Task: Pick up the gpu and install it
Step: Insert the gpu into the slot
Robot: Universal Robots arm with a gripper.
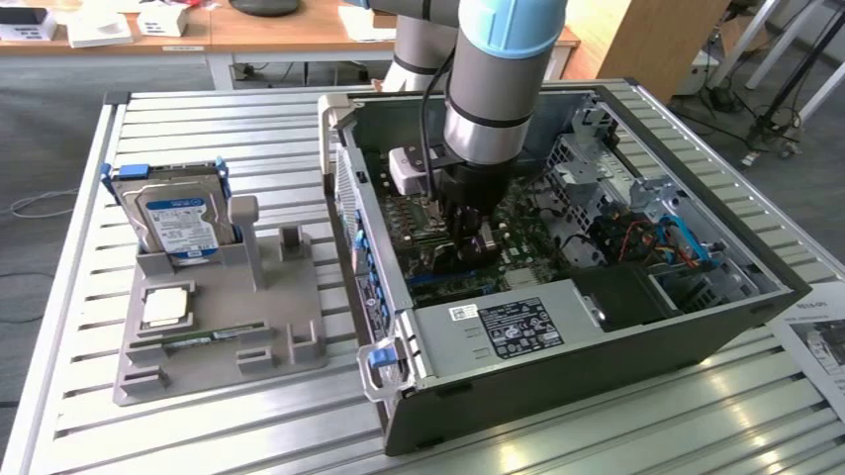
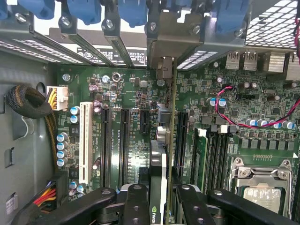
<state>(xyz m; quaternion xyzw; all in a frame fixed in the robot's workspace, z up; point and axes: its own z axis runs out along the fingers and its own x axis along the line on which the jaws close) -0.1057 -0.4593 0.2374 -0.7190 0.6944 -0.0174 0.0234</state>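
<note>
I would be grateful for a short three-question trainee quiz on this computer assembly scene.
1. True or false: the gripper is closed on the gpu inside the computer case.
2. What stands in the grey holder at the exterior view's left? A) hard drive B) fan C) keyboard
3. Fill in: in the wrist view, the card's metal bracket sits among the ____ slot latches.

Key: 1 true; 2 A; 3 blue.
</note>
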